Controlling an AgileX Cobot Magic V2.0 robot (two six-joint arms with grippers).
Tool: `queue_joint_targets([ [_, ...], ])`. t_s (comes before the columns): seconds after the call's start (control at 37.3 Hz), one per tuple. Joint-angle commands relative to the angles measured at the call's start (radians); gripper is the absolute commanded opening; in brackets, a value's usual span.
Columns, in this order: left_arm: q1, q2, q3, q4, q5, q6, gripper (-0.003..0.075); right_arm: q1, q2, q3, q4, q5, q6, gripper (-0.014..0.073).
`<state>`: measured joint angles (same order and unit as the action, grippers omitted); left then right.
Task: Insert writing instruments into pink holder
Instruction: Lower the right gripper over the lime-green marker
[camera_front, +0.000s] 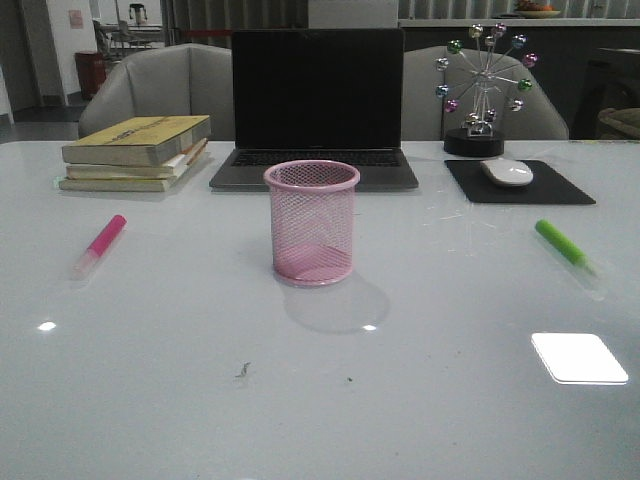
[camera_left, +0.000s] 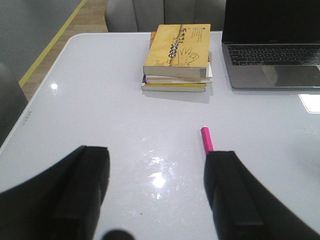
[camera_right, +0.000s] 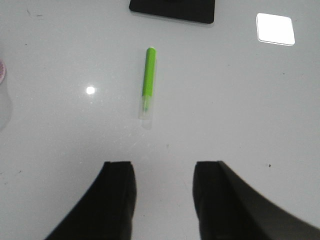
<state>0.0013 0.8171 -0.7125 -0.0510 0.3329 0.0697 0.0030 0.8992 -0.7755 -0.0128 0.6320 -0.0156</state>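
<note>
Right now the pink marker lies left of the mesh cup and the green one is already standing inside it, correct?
Not quite. The green marker is not in the mesh cup; it lies flat on the table, right of the cup, as the front view shows. The pink marker does lie to the cup's left.

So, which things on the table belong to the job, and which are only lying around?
For the job:
- pink highlighter
- green highlighter
- pink mesh holder, empty so far

Lying about:
- laptop
- stack of books
- mouse on its black pad
- ferris-wheel ornament
</note>
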Motion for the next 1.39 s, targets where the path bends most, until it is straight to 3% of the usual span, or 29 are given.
queue_joint_targets([
  [0.0,-0.004,-0.003,-0.037,-0.009,-0.080,-0.010,0.0479,0.000,0.069,-0.111,0.001,-0.034,-0.002,0.0405],
  [0.19,-0.004,-0.003,-0.037,-0.009,-0.080,-0.010,0.0479,0.000,0.293,-0.314,0.000,0.084,-0.002,0.0405],
  [0.4,-0.004,-0.003,-0.037,-0.009,-0.080,-0.010,0.0479,0.000,0.490,-0.448,0.000,0.108,-0.003,0.0405],
  [0.8,-0.004,-0.003,-0.037,-0.009,-0.080,-0.010,0.0479,0.000,0.757,-0.562,0.000,0.153,-0.002,0.0405],
  [1.37,-0.004,-0.003,-0.037,-0.009,-0.082,-0.010,0.0479,0.000,0.998,-0.765,0.047,0.094,-0.002,0.0405],
])
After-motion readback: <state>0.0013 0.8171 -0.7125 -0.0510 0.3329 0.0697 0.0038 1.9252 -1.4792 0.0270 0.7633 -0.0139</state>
